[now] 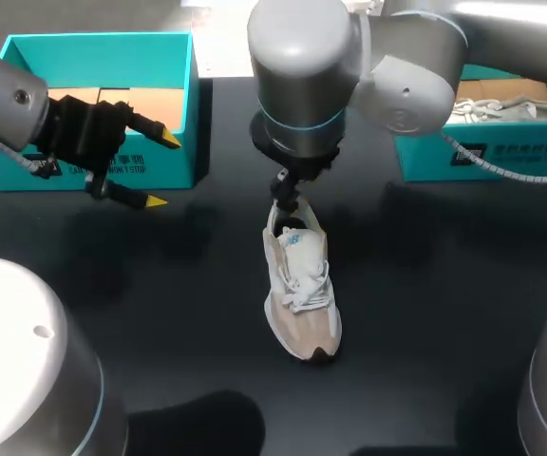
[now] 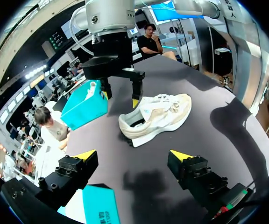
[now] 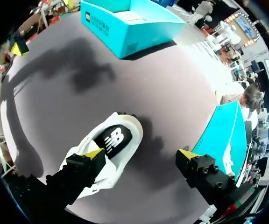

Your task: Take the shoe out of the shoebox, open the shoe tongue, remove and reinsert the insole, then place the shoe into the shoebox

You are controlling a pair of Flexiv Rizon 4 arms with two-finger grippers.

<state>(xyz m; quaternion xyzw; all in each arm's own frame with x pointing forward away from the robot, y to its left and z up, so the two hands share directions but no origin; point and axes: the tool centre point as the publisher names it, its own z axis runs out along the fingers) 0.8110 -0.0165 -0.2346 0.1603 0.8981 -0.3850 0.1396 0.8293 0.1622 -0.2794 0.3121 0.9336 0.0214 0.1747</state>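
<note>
My right hand (image 3: 141,154) spread wide above shoe (image 1: 300,285) heel, likely lining up on insole (image 3: 113,137); my left hand (image 2: 133,155) open, well clear of shoe.

A robotics lab: left arm (image 1: 8,100) and right arm (image 1: 302,66) over a black table (image 1: 425,313) with teal shoeboxes (image 1: 160,166).

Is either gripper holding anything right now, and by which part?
Nothing is held. The right gripper is open over the heel of the shoe; the left gripper is open and empty.
</note>
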